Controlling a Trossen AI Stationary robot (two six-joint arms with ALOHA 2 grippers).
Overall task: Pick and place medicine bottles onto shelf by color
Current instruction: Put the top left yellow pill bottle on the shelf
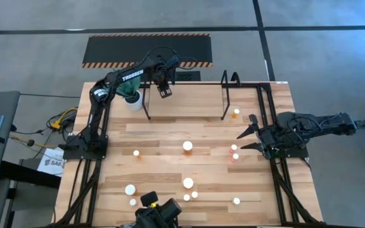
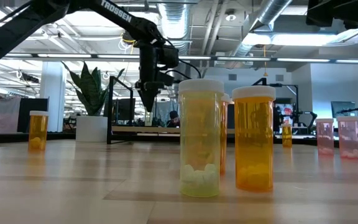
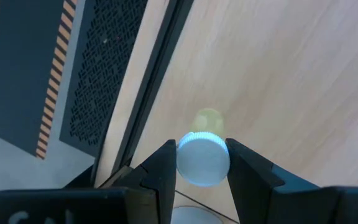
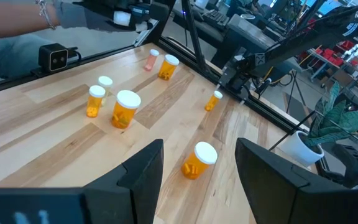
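Note:
My left gripper (image 1: 165, 92) points down over the left end of the shelf (image 1: 189, 109), a light wooden board between black hoop uprights. It is shut on a small yellow medicine bottle (image 3: 208, 119) with a white cap. Other medicine bottles stand on their bases about the table: orange ones (image 1: 137, 152), (image 1: 236, 113), a large one (image 1: 187, 146), pink ones (image 1: 235, 156), and a cluster near the front (image 1: 189, 189). My right gripper (image 1: 249, 136) waits open at the table's right side, holding nothing. My left gripper pinches the bottle's white cap (image 3: 204, 159) by its rim between the two fingers (image 3: 165, 167). The fingers come from above, pointing steeply down. The bottle hangs upright below them over the wooden board; I cannot tell whether its base touches the board.
A green plant in a white pot (image 1: 132, 98) stands just left of the shelf, close to my left arm. A black hazard-striped mat (image 1: 147, 50) lies beyond the table's far edge. A camera mount (image 1: 157, 212) sits at the near edge. A person's arm (image 4: 17, 15) shows beyond the table.

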